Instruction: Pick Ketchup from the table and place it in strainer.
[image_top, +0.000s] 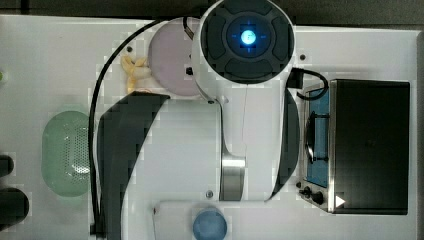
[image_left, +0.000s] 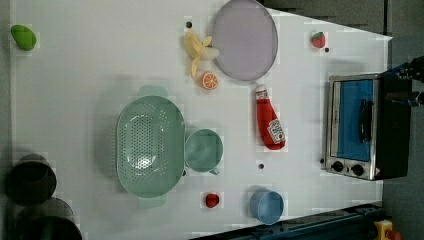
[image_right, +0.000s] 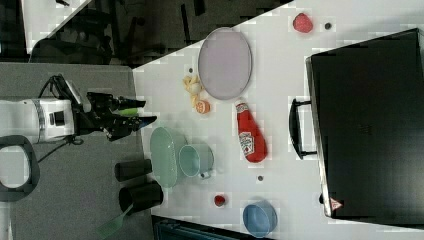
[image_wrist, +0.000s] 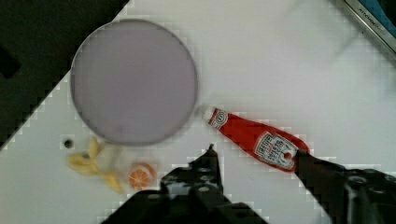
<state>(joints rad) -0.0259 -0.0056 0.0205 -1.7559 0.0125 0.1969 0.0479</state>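
Note:
The ketchup (image_left: 269, 120) is a red squeeze bottle with a white cap. It lies flat on the white table between the lilac plate and the toaster oven, also seen in the right view as ketchup (image_right: 251, 134). In the wrist view the ketchup (image_wrist: 261, 140) lies below my gripper (image_wrist: 255, 152), whose black fingers (image_wrist: 211, 158) stand apart on either side of it, holding nothing. In the right view my gripper (image_right: 145, 112) hangs well above the table. The mint-green strainer (image_left: 149, 145) sits empty toward the left view's left, with a green cup (image_left: 204, 150) touching its rim.
A lilac plate (image_left: 245, 40), peeled banana (image_left: 200, 50) and orange slice (image_left: 209, 80) lie near the bottle's cap. A toaster oven (image_left: 365, 125) stands at the left view's right. A blue cup (image_left: 267, 205), small red item (image_left: 212, 200) and strawberry (image_left: 318, 39) are scattered around.

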